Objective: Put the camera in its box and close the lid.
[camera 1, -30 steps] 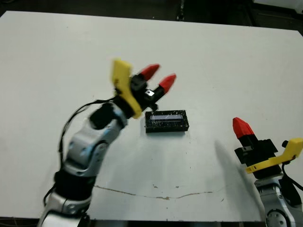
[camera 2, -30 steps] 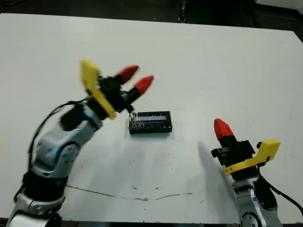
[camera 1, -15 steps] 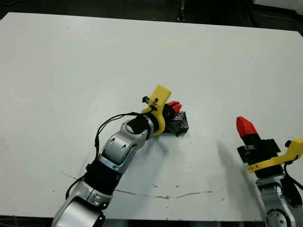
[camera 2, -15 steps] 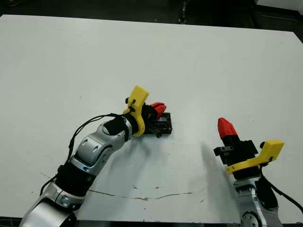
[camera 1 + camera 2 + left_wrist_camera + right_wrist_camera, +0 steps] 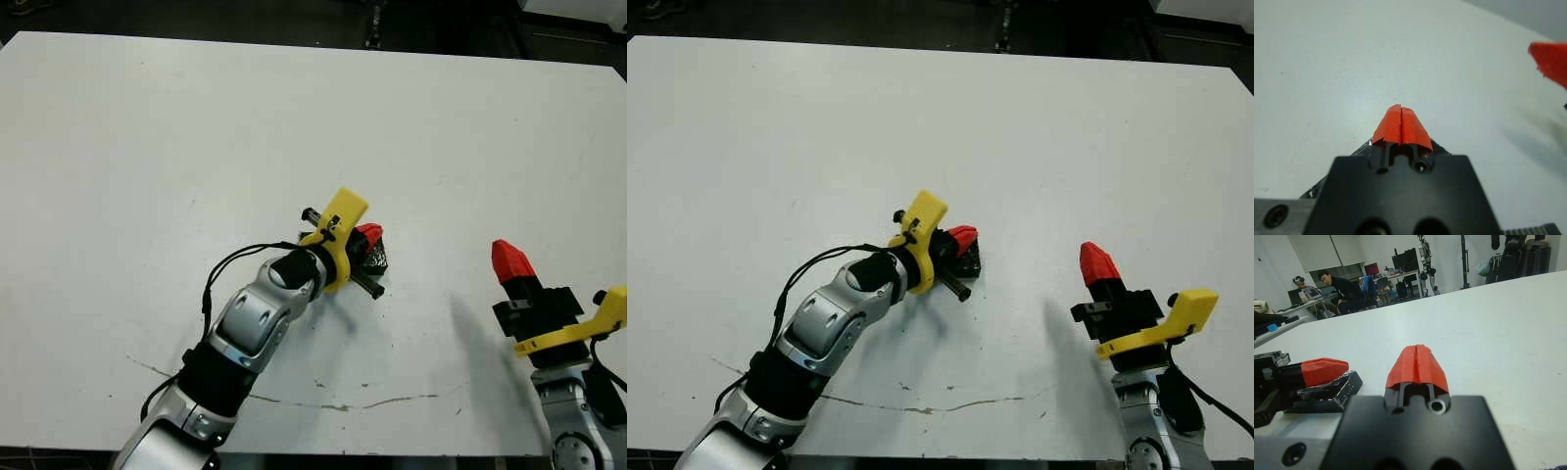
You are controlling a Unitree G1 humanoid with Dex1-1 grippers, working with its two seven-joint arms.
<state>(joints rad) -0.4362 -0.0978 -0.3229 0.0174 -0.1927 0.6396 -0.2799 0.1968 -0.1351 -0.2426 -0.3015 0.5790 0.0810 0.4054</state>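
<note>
One box [image 5: 1327, 391]: closed, with one flat glossy black lid [image 5: 375, 259] on it, rectangular, wrapped in crinkled clear film; it lies near the middle of the table [image 5: 147, 147], mostly hidden under the left arm's end. The camera itself cannot be seen.

Two grippers. Left gripper [image 5: 1401, 125]: two red, faceted, wedge-shaped fingers pressed together with only a seam between them, tips resting on top of the lid; black blocky body, yellow plastic bracket behind it, silver arm segments with a looped black cable. Right gripper [image 5: 1417, 363]: same build, red fingers likewise pressed flat together and holding nothing, raised near the table's front right, well apart from the box.

One table: white, matte, flat, with a thin brownish crack line [image 5: 323, 401] near its front edge.

Two people [image 5: 1337, 286] sit at a far desk.
</note>
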